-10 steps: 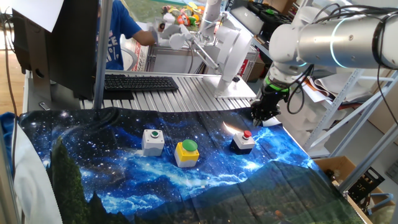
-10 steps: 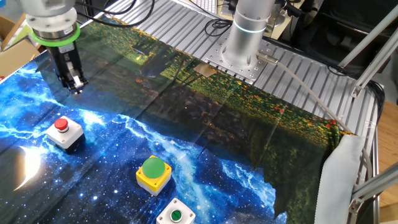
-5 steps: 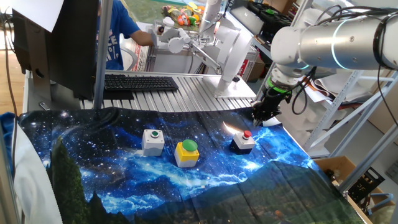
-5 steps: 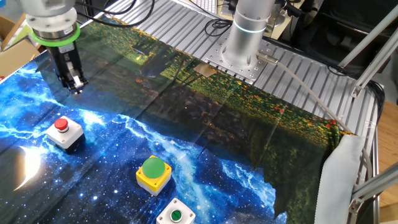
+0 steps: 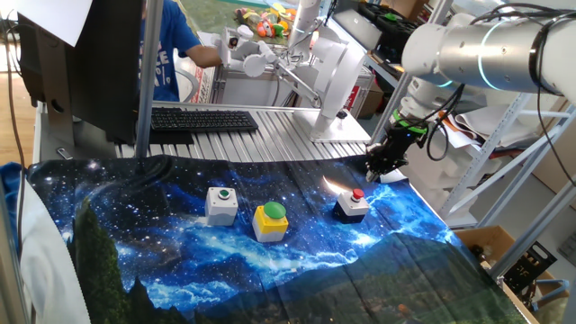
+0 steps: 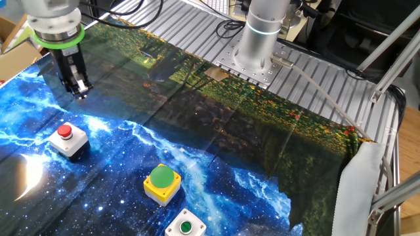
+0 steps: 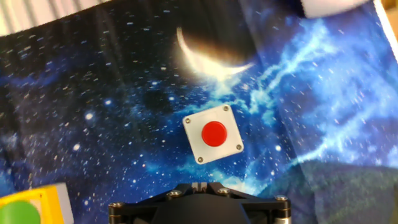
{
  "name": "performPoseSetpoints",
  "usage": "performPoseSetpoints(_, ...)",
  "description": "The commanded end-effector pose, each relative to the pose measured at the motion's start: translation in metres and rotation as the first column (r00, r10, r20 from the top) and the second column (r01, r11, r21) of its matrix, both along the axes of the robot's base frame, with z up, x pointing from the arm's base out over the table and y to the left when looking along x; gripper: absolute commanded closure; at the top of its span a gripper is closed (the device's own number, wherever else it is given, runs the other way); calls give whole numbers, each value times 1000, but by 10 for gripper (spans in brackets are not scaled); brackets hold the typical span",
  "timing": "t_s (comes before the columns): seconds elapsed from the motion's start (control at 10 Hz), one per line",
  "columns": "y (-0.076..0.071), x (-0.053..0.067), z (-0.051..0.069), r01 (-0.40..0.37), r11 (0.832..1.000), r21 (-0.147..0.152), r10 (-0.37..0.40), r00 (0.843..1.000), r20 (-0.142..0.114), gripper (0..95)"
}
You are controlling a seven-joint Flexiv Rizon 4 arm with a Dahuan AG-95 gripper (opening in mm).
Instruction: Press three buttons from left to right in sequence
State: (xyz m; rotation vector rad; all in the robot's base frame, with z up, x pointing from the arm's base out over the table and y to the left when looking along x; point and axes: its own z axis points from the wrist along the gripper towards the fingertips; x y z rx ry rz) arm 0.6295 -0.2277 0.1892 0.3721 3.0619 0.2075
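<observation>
Blue starry cloth (image 5: 180, 234) over the worktop, largest thing in sight, carrying all three buttons in a row. Above its far corner, silver arm (image 5: 477, 49) bent down, ending in the tool (image 6: 79, 85), fingers pressed together with no gap between the tips and nothing held, pointing straight down. Hangs clear of the cloth, near but behind the red button box (image 6: 68, 139), not over it and not touching.

Next in size, yellow box with large green dome (image 5: 270, 221) in the middle of the row. To its left in the one fixed view, grey box with small green cap (image 5: 221, 204); to its right, the red-capped box (image 5: 352, 205) (pale top plate in the hand view (image 7: 213, 133), cap centred on it).

Judged step: hard to place in the sequence, since no button shows any sign of having been pressed or not. Tool sits at the right end of the row, so either parked before the start or close to the last press. If at the start, next move calls for a long traverse along the row to the grey box, then a straight descent onto the small green cap. If at the end, a short shift toward the red cap and a vertical push with the closed tips, centred to avoid sliding off.
</observation>
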Motion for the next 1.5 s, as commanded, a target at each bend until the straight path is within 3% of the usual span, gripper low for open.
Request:
performPoseSetpoints(0.1, 1, 2, -1, 9, 1000, 6, -9, 1000, 1, 950)
performPoseSetpoints(0.2, 1, 2, -1, 10, 1000, -17, -10, 1000, 0, 950)
performPoseSetpoints(0.4, 0, 5, -3, 27, 999, -28, -26, 1000, 9, 950)
performPoseSetpoints(0.6, -3, 21, -13, 27, 992, -126, -25, 999, 22, 950)
performPoseSetpoints(0.7, -8, 36, -18, 24, 988, -153, -21, 999, 25, 950)
performPoseSetpoints(1.0, -36, 79, -13, 12, 993, -120, -11, 1000, 14, 950)
performPoseSetpoints(1.1, -42, 85, -13, 10, 995, -103, -8, 1000, 13, 950)
performPoseSetpoints(1.3, -45, 88, -13, 25, 995, -94, -24, 1000, 15, 950)
performPoseSetpoints(1.5, -38, 80, -10, 41, 994, -102, -40, 999, 13, 950)
